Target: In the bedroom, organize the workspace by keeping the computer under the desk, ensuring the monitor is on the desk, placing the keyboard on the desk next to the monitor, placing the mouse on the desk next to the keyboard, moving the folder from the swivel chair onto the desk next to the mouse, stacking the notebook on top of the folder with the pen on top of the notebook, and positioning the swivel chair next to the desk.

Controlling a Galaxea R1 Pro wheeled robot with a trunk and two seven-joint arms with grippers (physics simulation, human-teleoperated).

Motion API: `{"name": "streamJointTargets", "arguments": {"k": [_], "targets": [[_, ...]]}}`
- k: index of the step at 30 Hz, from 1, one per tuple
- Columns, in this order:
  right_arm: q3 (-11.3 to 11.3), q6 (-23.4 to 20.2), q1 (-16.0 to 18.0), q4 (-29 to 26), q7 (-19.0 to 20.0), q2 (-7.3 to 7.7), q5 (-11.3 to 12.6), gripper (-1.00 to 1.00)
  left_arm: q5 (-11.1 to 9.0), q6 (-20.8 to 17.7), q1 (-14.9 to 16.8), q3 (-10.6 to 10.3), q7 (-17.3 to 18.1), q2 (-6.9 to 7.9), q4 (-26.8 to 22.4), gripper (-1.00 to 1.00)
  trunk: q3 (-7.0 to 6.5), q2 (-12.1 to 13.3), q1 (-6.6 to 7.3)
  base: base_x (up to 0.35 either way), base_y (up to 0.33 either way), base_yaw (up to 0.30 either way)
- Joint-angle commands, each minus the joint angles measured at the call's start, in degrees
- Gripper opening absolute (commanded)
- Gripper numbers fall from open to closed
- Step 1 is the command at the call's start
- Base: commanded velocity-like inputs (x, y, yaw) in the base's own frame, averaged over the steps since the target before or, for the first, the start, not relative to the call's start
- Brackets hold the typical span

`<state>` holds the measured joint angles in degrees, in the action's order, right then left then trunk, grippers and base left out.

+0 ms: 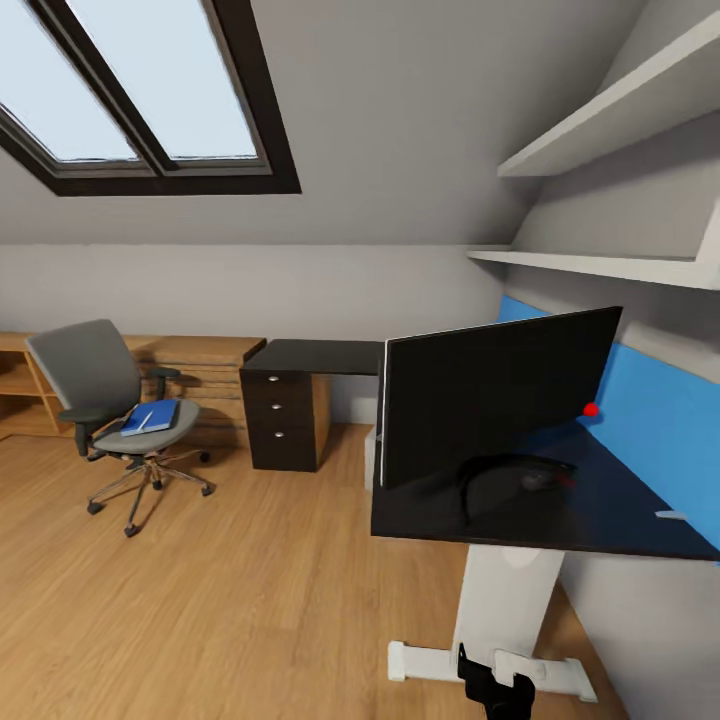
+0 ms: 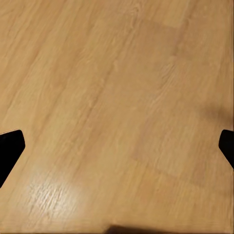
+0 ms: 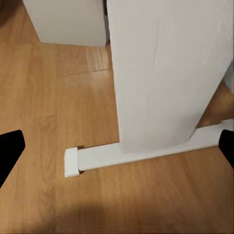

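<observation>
Folder, flat bright blue, lies on grey swivel chair

Bright skylight daylight, soft shadows, sharp

Monitor upright on the glossy black surface near its front-left corner, black face, red dot at one lower corner. Mouse in front of it on the surface. Grey swivel chair well apart on the floor, blue folder flat on its seat. Pale computer partly hidden under the surface.
</observation>
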<state>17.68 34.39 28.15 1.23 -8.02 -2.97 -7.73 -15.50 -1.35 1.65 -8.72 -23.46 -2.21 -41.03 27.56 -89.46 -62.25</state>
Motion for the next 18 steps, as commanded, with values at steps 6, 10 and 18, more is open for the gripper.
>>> {"name": "streamJointTargets", "arguments": {"k": [6,10,18], "targets": [[0.2,0.2,0.1,0.1,-0.4,0.02,-0.6,1.00,-0.4,-0.1,0.0,-0.3,-0.4,0.01,-0.1,1.00,0.06,0.0,0.00,0.000,-0.196,0.000],[0.2,0.2,0.1,0.1,-0.4,0.02,-0.6,1.00,-0.3,-0.1,0.0,-0.4,-0.4,-0.11,-0.1,1.00,-0.12,0.4,0.22,0.000,-0.023,0.000],[0.2,0.2,0.1,0.1,-0.4,-0.04,-0.5,1.00,-0.2,-0.1,0.0,-0.4,-0.4,-0.11,-0.1,1.00,-1.55,3.6,1.98,0.000,0.000,0.000]]}}
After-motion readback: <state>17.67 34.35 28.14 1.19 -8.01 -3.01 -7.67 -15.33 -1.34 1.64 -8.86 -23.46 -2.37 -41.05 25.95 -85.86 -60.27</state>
